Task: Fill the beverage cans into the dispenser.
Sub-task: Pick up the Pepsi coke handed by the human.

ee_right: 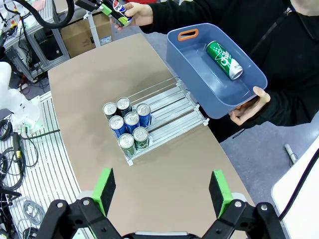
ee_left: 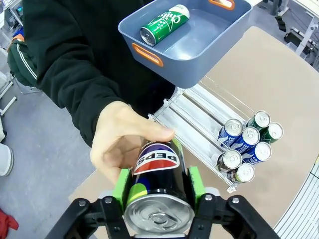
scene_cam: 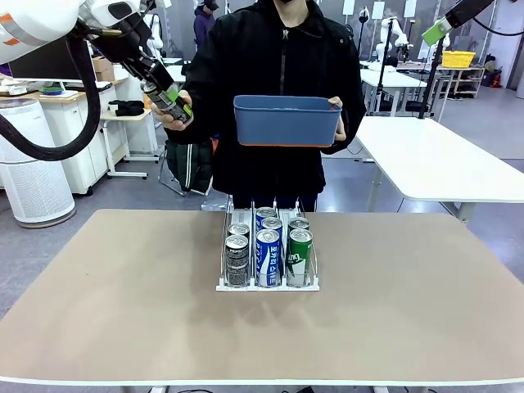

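seven beverage cans (scene_cam: 268,250) stand in the dispenser (scene_cam: 268,286) in the front view, three in the middle lane and two in each outer lane, crowded at the end nearer the robot. up at the left, the left gripper (scene_cam: 168,102) is closed around a dark pepsi can (scene_cam: 176,109), well above and away from the rack. the person's hand (scene_cam: 162,119) grips the same can from the far side. the other hand (scene_cam: 335,104) carries a blue tub (scene_cam: 286,123) at chest height. the right gripper (scene_cam: 436,31) hangs high at the right, well apart from everything.

in the left wrist view the green pads (ee_left: 122,186) press the pepsi can's two sides just under its silver top. the can lies along the fingers with its base pointing away into the person's palm. the grip sits near one end, so i judge the can could swing or slip if the arm pulls off before the hand lets go, or if it tilts quickly. the tub, with a green can (ee_left: 163,25) lying in it, hangs near the rack's far end and could get in the way of loading from there.

in the right wrist view the right gripper's fingers stand spread wide with nothing between them, over the bare table (ee_right: 89,89), with the dispenser beyond them.
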You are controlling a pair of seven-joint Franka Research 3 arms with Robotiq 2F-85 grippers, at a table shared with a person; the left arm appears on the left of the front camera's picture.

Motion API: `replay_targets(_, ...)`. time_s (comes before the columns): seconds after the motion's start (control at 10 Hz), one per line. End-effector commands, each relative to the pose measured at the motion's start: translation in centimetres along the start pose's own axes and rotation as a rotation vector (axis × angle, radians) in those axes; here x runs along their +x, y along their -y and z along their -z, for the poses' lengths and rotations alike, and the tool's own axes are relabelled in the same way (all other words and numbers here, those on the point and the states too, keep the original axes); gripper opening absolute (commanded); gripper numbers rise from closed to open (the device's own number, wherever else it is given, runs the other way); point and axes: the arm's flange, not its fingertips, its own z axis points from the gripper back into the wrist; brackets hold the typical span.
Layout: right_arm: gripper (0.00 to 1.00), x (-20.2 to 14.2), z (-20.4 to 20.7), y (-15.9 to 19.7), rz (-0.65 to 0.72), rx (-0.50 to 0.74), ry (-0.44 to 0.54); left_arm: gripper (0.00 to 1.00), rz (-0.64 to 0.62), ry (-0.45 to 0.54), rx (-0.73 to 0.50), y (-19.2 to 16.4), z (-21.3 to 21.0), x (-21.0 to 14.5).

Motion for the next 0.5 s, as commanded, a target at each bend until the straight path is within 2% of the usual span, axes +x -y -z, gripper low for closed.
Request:
replay_targets(0.0, 1.00, 0.01, 0.09, 0.00, 0.002, 0.009, 0.006, 0.17, 0.004, -0.001, 0.000, -0.04, 0.04, -0.03)
replay_targets(0.4, 1.00, 0.01, 0.09, 0.00, 0.002, 0.009, 0.006, 0.17, 0.004, -0.001, 0.000, -0.04, 0.04, -0.03)
